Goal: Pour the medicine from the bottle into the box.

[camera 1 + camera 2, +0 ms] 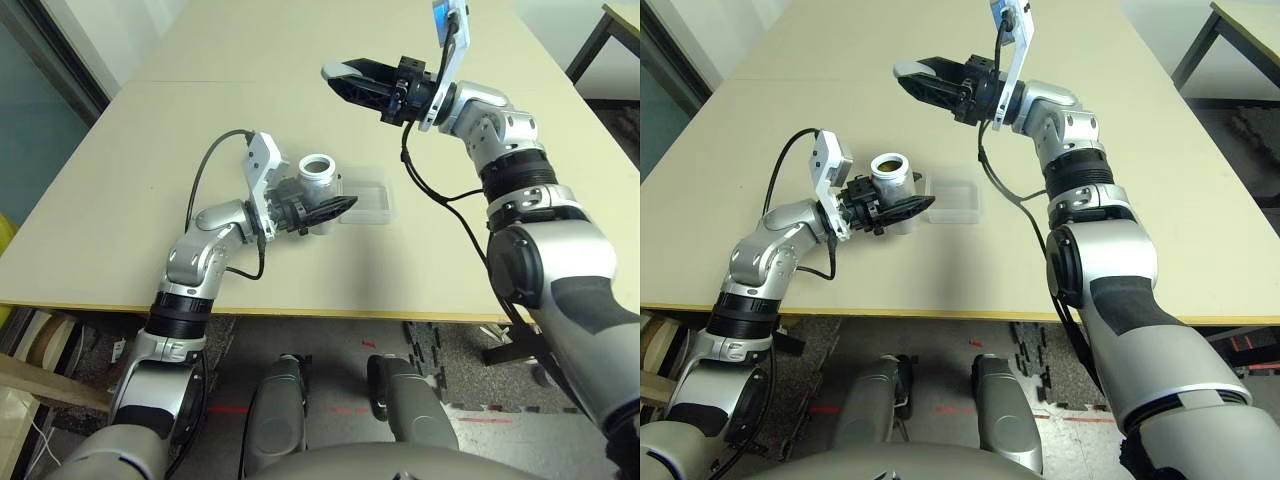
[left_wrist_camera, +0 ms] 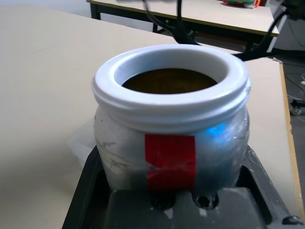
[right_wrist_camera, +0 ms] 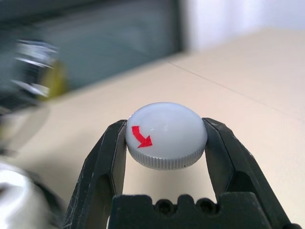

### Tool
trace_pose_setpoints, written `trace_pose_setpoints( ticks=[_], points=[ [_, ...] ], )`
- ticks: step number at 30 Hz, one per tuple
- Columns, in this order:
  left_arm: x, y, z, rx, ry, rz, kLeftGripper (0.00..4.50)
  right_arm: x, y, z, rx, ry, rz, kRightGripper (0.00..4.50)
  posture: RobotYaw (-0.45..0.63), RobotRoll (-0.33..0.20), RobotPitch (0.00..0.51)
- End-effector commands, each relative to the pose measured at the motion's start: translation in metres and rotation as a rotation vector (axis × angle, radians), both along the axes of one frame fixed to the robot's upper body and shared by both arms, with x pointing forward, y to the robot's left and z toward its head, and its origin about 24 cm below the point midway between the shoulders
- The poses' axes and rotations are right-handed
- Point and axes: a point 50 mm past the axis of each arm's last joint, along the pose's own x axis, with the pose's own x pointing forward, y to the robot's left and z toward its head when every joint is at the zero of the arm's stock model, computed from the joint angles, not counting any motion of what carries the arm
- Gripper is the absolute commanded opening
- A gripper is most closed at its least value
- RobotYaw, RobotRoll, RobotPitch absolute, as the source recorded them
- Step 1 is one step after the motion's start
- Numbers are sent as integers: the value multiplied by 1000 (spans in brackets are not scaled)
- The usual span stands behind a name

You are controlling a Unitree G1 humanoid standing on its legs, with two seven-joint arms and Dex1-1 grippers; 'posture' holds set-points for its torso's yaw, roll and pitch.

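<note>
From my remote station I find a robotics lab or similar technical workspace. Indicators: two silver robot arms with exposed black cabling over a large plain beige worktop [image 1: 330,280]; a second table [image 1: 1255,35] of like make with a dark metal frame; grey flooring [image 1: 490,440] marked with red lines, with dark textured matting [image 1: 1075,370] beside it; loose cables on the floor.
</note>
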Motion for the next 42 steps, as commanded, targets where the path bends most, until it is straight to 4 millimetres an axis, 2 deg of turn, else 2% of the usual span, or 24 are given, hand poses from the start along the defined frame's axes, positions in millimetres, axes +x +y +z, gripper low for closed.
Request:
trace_pose_setpoints(
  ticks=[1, 9, 17, 22, 30, 35, 41, 42],
  points=[
    [2, 0, -2, 2, -3, 15, 2599, 4, -22, -8, -51, 24, -166, 2585, -72, 0, 149],
    [9, 2, -1, -11, -21, 43, 2599, -5, -84, -35, -205, 71, -450, 2585, -82, 0, 149],
    [14, 5, -2, -12, -36, 73, 2599, -24, -116, -68, -352, 146, -558, 2585, -86, 0, 147],
    [16, 6, -1, -10, -45, 87, 2599, -33, -126, -88, -503, 155, -578, 2585, -85, 0, 146],
    [19, 9, -1, -3, -50, 105, 2599, -33, -118, -105, -488, 210, -557, 2585, -78, 0, 142],
    [20, 12, -1, 7, -53, 116, 2599, -30, -113, -107, -469, 213, -537, 2585, -66, 0, 142],
    [19, 17, -2, 34, -42, 118, 2599, -27, -106, -99, -384, 169, -496, 4497, -64, 0, 141],
    [18, 18, -2, 42, -35, 119, 2599, -27, -105, -97, -374, 170, -482, 4500, -64, 0, 141]
  ],
)
